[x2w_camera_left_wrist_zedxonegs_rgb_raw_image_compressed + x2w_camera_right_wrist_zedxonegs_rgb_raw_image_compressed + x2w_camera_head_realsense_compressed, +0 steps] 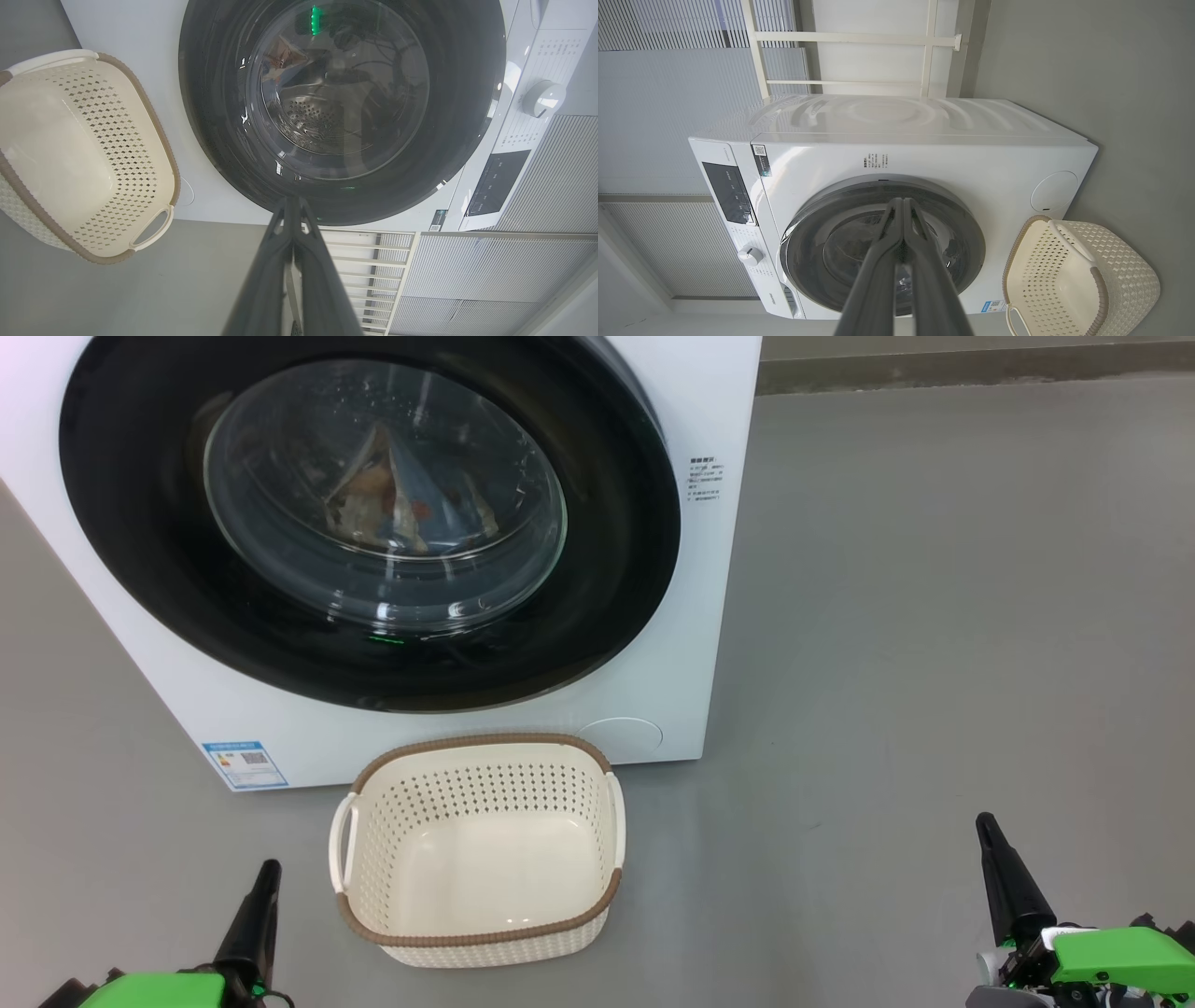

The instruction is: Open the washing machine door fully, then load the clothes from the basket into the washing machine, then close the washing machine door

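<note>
The white washing machine [112,588] fills the upper left of the head view, and its round glossy black door [597,588] sits flush against the front. Behind the door's glass lie the clothes [392,509], light blue with orange-brown print. On the floor in front stands the cream basket [478,849] with its brown rim, nothing inside it. My left gripper [266,873] is shut and low at the bottom left, left of the basket. At the bottom right my right gripper [988,826] is shut too, well away from the basket. Both hold nothing. The door [224,93] and basket [79,154] also appear in the left wrist view.
Grey floor [934,616] spreads wide to the right of the machine. A wall base [971,364] runs along the back. The right wrist view has the machine's control panel [731,191], a dial [750,255] and a pale railing [850,42] behind the machine [924,149].
</note>
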`<state>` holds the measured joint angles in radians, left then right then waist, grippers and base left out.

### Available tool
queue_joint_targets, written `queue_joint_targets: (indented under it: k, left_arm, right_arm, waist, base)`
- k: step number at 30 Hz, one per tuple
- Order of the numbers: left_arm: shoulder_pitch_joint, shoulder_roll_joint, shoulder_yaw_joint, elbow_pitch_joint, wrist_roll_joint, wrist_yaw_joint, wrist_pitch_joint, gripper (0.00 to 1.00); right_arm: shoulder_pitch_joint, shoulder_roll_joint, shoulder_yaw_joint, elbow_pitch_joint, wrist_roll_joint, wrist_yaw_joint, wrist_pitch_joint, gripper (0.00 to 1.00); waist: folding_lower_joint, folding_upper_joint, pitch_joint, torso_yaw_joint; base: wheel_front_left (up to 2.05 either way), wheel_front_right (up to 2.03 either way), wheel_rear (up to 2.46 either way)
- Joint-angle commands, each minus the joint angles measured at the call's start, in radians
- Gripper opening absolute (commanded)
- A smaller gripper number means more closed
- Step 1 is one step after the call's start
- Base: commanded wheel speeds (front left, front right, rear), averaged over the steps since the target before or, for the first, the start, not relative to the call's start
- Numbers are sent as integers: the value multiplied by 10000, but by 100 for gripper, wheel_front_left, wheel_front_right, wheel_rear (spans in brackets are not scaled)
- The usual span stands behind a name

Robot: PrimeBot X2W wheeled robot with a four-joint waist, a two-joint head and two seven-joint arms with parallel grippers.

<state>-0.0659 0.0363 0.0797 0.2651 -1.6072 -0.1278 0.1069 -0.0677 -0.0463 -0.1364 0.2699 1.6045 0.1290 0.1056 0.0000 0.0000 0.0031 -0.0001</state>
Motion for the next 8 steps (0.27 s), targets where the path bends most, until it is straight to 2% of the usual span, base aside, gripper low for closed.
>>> queue_joint_targets:
  k: [1,8]
  left_arm:
    - [-422,139,352,-201,-5,-29,72,0]
    - [-422,139,353,-201,-5,-29,72,0]
  right_arm:
    - [-402,-39,229,-251,44,17,74,0]
    - [-402,-39,229,-251,44,17,74,0]
  waist:
    - [0,0,0,1]
    - [0,0,0,1]
  base:
    - [0,0,0]
    - [0,0,0]
